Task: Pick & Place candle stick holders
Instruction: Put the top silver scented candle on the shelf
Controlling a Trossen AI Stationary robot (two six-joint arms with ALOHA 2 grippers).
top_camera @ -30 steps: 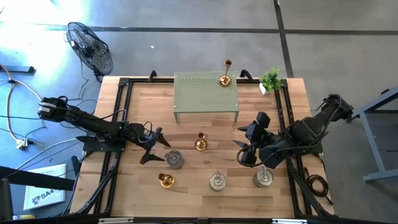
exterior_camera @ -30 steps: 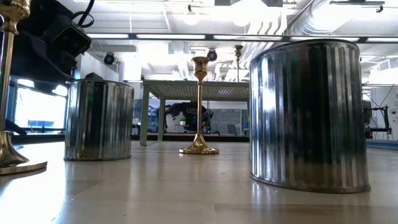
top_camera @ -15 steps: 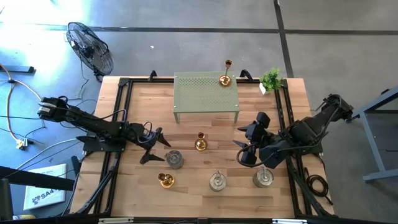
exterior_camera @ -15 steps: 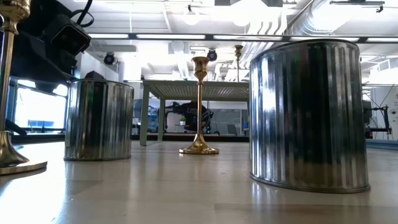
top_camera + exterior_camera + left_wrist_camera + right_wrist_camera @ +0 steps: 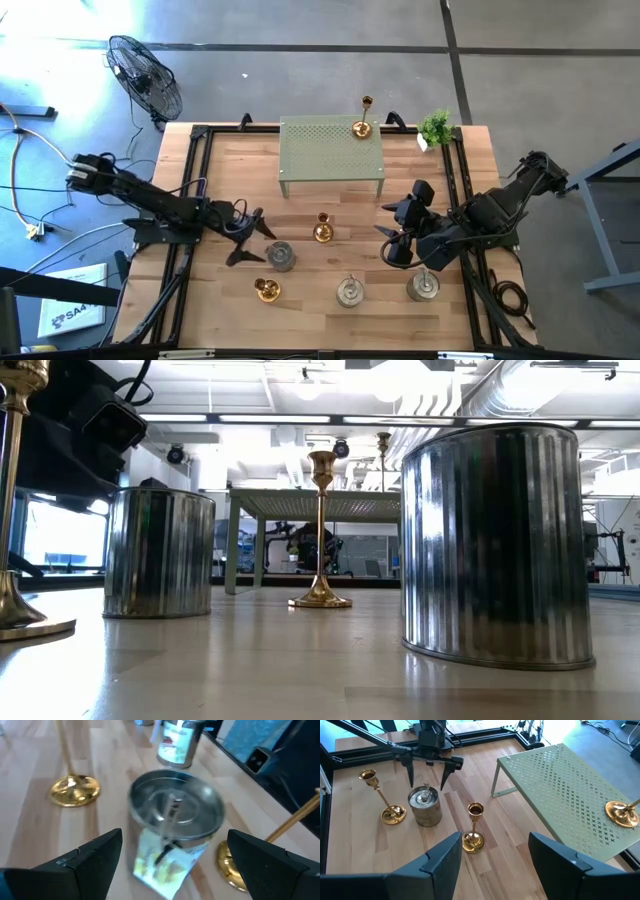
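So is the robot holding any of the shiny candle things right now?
No. Both end effectors are empty: the left open just short of a silver tin, the right open above the table.

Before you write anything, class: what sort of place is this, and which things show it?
Probably a robotics lab or workshop. A wooden table stands on bare concrete, a floor fan and loose cables lie beside it, and the low view shows exposed ceiling ducts.

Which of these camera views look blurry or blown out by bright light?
Left wrist view: soft and smeared, the silver tin blurred. High view: floor at top left washed out. Low view: bright ceiling lights, near silver tin looming large. Right wrist view: sharp.
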